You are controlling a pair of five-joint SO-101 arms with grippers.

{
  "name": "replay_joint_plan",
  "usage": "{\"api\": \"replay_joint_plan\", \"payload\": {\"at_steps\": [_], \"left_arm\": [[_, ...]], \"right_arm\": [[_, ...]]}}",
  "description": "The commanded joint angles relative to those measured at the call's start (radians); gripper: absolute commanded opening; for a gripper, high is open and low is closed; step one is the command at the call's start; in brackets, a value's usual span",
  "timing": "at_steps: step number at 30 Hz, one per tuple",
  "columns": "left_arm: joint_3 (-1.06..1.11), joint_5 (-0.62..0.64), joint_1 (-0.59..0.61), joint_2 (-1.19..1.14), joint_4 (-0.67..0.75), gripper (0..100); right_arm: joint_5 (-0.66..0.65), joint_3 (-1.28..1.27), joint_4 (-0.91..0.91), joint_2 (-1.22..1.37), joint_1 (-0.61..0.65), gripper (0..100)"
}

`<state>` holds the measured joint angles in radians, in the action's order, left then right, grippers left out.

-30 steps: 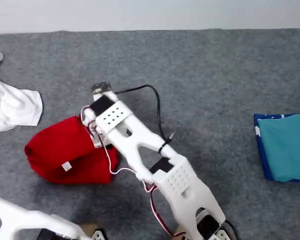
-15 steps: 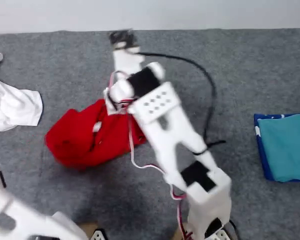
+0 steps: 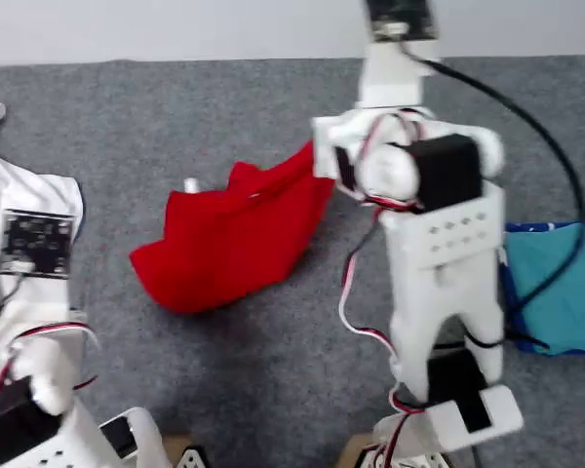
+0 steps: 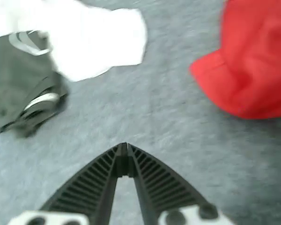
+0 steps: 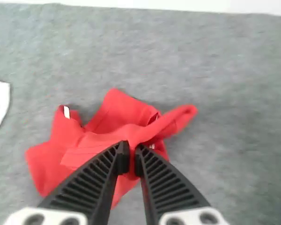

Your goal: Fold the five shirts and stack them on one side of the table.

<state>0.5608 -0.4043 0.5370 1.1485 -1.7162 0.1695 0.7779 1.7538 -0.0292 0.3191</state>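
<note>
Right gripper [image 5: 129, 157]: fingers almost together, clamped on a bunched fold of the red shirt [image 3: 229, 239]. The shirt trails from it over the middle of the table [image 3: 127, 117].

Left gripper [image 4: 126, 161]: fingers together, holding nothing, above bare table near the left edge.

White shirt [image 4: 93, 37] at the left edge, touching a dark garment [image 4: 23, 89]. Teal shirt [image 3: 565, 283] at the right edge.

Table [image 3: 175, 117]: top covered w/ grey felt-like fabric, coarse texture, same colour over whole surface. Behind far edge: pale plain wall [image 3: 175, 29], whitish, no marks. Right wrist view: thin strip of this wall beyond the grey. Light even, shadows on fabric soft & weak.
</note>
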Motion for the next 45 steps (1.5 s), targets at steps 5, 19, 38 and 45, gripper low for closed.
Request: {"api": "replay_joint_plan", "payload": {"at_steps": [5, 19, 38, 45], "left_arm": [[0.039, 0.147, -0.207, 0.015, 0.066, 1], [-0.007, 0.155, -0.316, -0.23, 0.293, 7], [-0.829, 0.155, -0.542, -1.352, 0.302, 7], [-1.188, 0.155, -0.542, -1.64, 0.166, 15]], "right_arm": [[-0.077, -0.184, 0.036, -0.199, -0.163, 0.9], [-0.104, -0.718, 0.033, -0.354, -0.252, 0.9], [-0.1, -0.928, -0.028, -0.381, -0.252, 0.9], [-0.1, -0.93, -0.028, -0.378, -0.252, 0.9]]}}
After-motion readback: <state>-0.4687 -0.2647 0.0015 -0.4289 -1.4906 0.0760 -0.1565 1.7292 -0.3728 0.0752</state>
